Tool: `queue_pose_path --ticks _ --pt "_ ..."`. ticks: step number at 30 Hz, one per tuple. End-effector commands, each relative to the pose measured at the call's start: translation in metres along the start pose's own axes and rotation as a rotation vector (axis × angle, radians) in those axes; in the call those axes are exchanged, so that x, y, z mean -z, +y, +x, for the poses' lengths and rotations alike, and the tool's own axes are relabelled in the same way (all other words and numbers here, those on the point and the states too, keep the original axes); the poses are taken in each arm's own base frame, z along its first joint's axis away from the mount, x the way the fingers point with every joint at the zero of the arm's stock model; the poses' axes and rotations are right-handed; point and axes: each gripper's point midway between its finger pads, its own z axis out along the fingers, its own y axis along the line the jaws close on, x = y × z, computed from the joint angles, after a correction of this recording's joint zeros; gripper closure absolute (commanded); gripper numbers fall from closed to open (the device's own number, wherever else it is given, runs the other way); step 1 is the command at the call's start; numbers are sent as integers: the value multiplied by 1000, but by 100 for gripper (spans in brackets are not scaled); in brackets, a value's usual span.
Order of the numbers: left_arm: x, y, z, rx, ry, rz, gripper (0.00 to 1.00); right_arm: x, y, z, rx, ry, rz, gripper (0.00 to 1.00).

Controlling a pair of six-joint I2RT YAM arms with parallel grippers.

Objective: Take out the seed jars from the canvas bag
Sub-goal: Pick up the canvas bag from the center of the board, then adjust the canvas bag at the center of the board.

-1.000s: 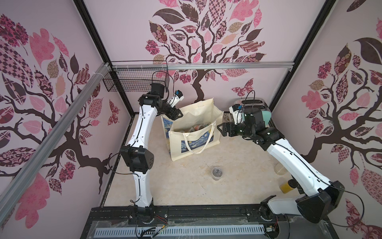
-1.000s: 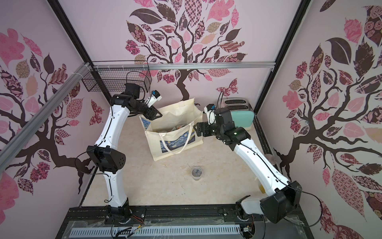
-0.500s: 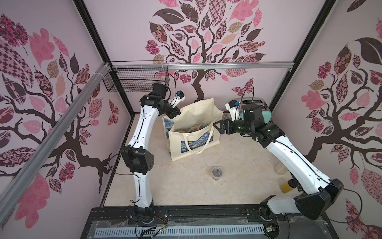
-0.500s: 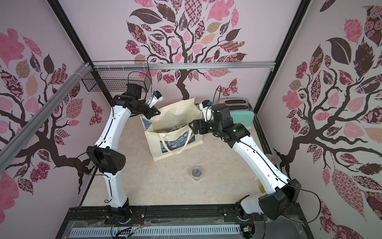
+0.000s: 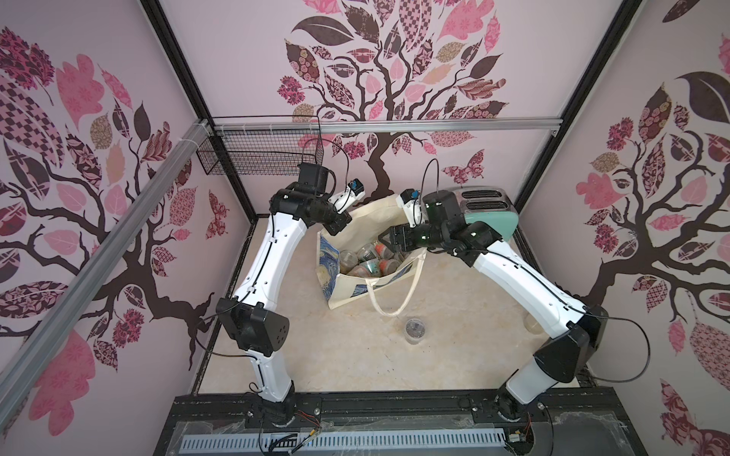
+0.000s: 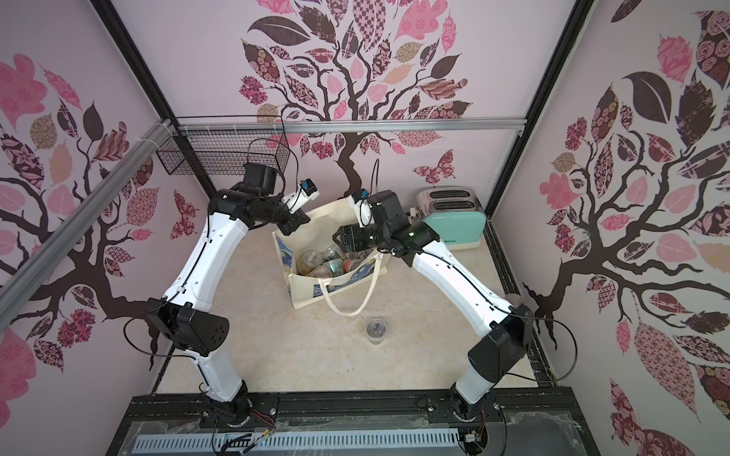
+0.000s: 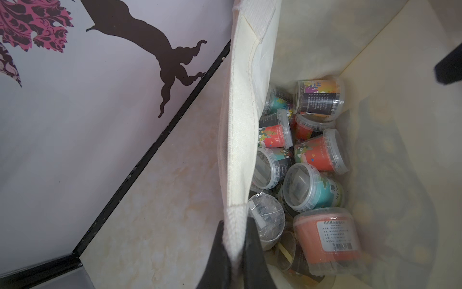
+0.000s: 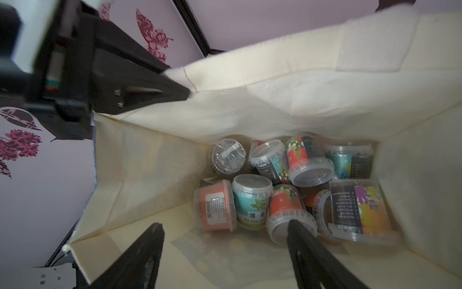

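The beige marbled counter (image 5: 335, 355) is carrying a large cream canvas bag (image 5: 347, 292) with a blue swirl print. The bag is standing upright toward the back, mouth gaping. At the far left corner of its rim the left gripper (image 7: 235, 232) is pinching, jaws clamped together on the canvas edge. Over the open mouth the right gripper (image 8: 223, 227) is hanging, jaws spread apart and gripping nothing. Small clear lidded seed jars (image 8: 252, 200) with red, teal and orange labels are lying jumbled on the bag's bottom, below both sets of jaws. One more clear jar (image 5: 414, 328) is standing alone on the counter in front of the bag.
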Motion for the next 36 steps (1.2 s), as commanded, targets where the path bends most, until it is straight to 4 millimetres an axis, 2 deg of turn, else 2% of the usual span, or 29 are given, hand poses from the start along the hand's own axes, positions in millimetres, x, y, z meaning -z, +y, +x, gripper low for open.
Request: queue_pose_path --ticks 1,6,11,13,17,20,24,26,29,32,36 --pt "40 17 -31 -16 -122 -118 100 -5 -14 24 -26 74 81 21" --pt "52 24 -39 51 -156 -154 100 -3 -23 81 -44 185 125 21" --pt "59 29 -46 114 -185 -167 100 8 -25 114 -59 224 159 21" --pt "58 29 -47 120 -189 -165 100 11 -25 121 -58 213 169 22" --pt "61 27 -50 136 -205 -155 100 15 -20 113 -67 142 154 24" --pt "67 20 -54 130 -225 -124 100 14 -11 99 -49 103 147 24" --pt "69 -3 -50 105 -218 -17 100 13 -1 67 -24 26 134 23" --pt "67 -17 -44 87 -206 46 100 6 -2 57 -2 5 154 24" --pt "64 -26 -36 90 -191 79 100 -5 -1 50 42 2 175 23" --pt "65 -29 -32 89 -182 78 100 -12 8 57 97 16 155 23" --pt "65 -32 -20 75 -144 70 100 -14 19 95 193 80 141 22"
